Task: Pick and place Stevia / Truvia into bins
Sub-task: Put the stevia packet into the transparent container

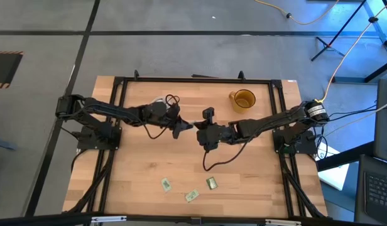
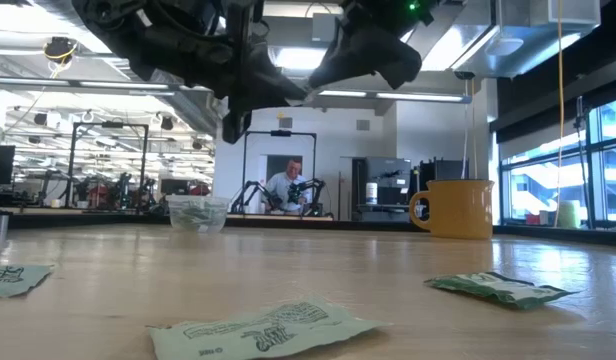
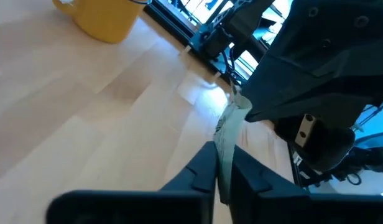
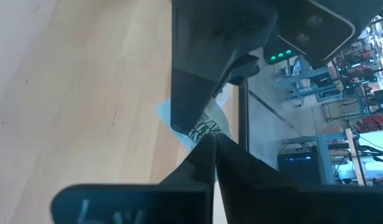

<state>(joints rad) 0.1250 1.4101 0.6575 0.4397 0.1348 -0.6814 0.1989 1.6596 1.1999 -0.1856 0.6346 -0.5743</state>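
Observation:
Above the table's middle my left gripper and my right gripper meet tip to tip, both shut on one green and white Stevia sachet, which also shows in the right wrist view as a sachet. Three more sachets lie flat near the table's near edge. The amber mug stands on its base at the far right. The clear cup, with sachets inside, stands at the far left of middle. My left gripper pinches one end of the sachet between its two fingers, coming from the table's left and slanting a little down. The sachet stands on edge, clear of the table. My right gripper pinches the sachet's other end between its two fingers, coming from the table's right and slanting down. The sachet spans the short gap to the left fingers, clear of the table.
A black frame runs along the table's far, left and right sides. Cables loop over both arms. Bare wood lies between the grippers and the loose sachets. A person sits in the room beyond the far edge.

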